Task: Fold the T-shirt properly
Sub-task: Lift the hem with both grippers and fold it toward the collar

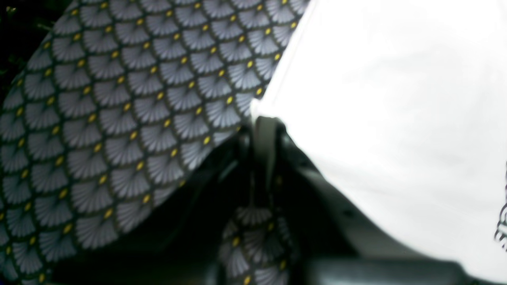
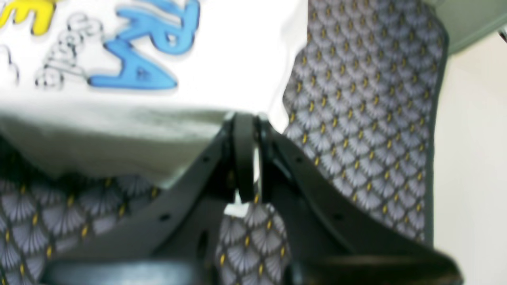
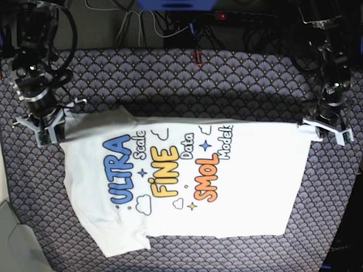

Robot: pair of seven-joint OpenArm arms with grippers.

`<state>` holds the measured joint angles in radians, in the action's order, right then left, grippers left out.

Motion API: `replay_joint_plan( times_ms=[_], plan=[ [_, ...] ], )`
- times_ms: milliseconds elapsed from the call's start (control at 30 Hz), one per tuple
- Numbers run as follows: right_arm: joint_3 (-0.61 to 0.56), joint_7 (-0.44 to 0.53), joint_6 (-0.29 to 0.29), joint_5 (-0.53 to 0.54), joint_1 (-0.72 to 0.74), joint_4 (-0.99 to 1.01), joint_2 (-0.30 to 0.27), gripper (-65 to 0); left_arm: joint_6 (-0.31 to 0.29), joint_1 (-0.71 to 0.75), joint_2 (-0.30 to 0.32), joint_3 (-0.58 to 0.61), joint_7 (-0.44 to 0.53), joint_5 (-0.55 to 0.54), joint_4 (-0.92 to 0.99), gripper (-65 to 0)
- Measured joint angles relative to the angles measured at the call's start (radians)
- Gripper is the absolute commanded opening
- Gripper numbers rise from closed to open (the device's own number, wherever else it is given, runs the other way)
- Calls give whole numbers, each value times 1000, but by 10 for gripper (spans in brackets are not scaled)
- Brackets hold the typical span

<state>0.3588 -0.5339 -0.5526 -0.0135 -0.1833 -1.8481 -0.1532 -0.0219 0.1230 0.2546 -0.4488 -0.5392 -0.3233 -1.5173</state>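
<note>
White T-shirt [image 3: 227,187], print "ULTRA FINE SMOL" [image 3: 164,173]

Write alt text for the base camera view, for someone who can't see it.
A white T-shirt printed "ULTRA Scale FINE Data SMOL Models" lies print-up on a grey fan-patterned table cover. The right gripper pinches its far edge at the picture's left, the left gripper at the picture's right.

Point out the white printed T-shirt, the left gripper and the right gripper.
White printed cloth T-shirt [image 3: 249,187]: base view, plain area right of the print.
Left gripper [image 1: 264,122]: left wrist view, fingers pinching the shirt's edge.
Right gripper [image 2: 248,118]: right wrist view, fingers closed on the shirt's edge.
</note>
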Motion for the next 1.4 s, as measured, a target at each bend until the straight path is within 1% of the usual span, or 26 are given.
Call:
replay_joint_plan(
  times_ms=[133, 267, 400, 500, 633, 733, 833, 900, 1033, 1100, 1233, 1300, 1400],
  plan=[
    [-2, -1, -1, -3, 56, 82, -30, -650, 0, -58, 1, 0, -34, 0, 28, -644],
    [-2, -3, -1, -2, 121, 203, -55, -650, 0, -120, 0, 0, -48, -1, 72, -644],
    [-48, 6, 2, -6, 177, 281, -96, -650, 0, -181, 1, 0, -44, 0, 128, -644],
    [-77, 3, 2, -5, 219, 323, -97, -650, 0, -213, 0, 0, -48, 1, 171, -644],
    [-81, 4, 2, -6, 277, 357, -99, -650, 0, -247, 0, 0, -48, 0, 203, -644],
    [-80, 2, 2, -5, 279, 356, -99, -650, 11, -260, 6, 45, -44, 5, 219, -644],
    [-80, -11, 2, -5, 256, 354, -99, -650, 0, -258, 1, 82, -45, 3, 220, -644],
    [-80, -41, 1, -6, 231, 354, -99, -650, 0, -256, 0, 85, -44, 4, 220, -644],
    [-80, -47, 0, -5, 184, 344, -98, -645, 4, -248, 0, 85, -39, 4, 220, -644],
    [-80, -45, 2, -6, 170, 317, -96, -604, 3, -248, 0, 85, -41, 5, 221, -644],
    [-80, -45, 1, -6, 155, 288, -96, -473, 4, -248, 0, 85, -41, 4, 221, -644],
    [-80, -44, -2, -5, 155, 286, -96, -417, 3, -246, 0, 85, -40, 4, 220, -644],
    [-80, -46, -54, -6, 155, 286, -95, -369, 3, -234, 0, 85, -42, 4, 216, -644]
  ],
)
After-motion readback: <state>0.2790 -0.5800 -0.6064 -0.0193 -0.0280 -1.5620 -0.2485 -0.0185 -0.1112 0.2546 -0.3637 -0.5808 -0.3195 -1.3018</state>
